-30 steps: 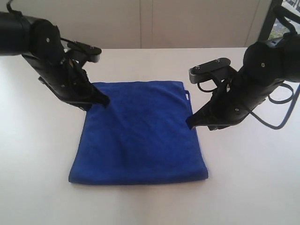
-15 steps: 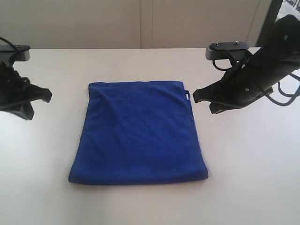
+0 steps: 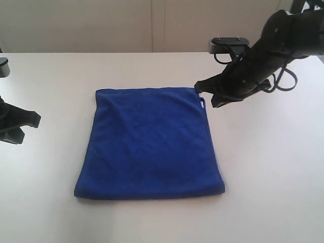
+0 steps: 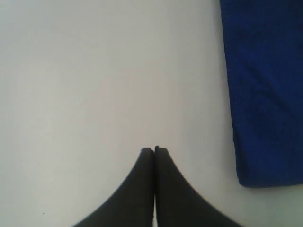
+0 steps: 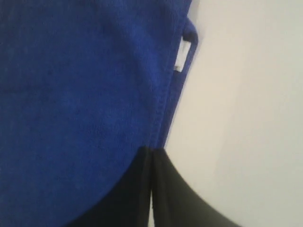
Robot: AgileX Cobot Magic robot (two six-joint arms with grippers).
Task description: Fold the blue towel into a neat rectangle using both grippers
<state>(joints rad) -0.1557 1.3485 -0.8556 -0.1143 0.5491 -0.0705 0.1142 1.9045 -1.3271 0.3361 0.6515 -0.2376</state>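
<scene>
The blue towel (image 3: 149, 142) lies flat on the white table (image 3: 273, 167) as a folded, roughly square sheet, with a small white tag (image 3: 202, 104) at its far right corner. My right gripper (image 3: 198, 87) is shut, its tip at that far right corner. In the right wrist view its closed fingertips (image 5: 151, 151) sit over the towel's edge (image 5: 80, 94), near the tag (image 5: 179, 56), with nothing between them. My left gripper (image 3: 36, 119) is shut at the far left of the table, well away from the towel. The left wrist view shows its tip (image 4: 154, 149) over bare table, beside a towel corner (image 4: 265, 85).
A pale wall panel (image 3: 152, 25) runs behind the table's far edge. Black cables (image 3: 283, 81) loop off the right arm. Bare tabletop surrounds the towel on all sides.
The left gripper has moved away from the towel. The left arm has swung out to the left edge of the view; the right arm has moved back toward the towel's far right corner.
</scene>
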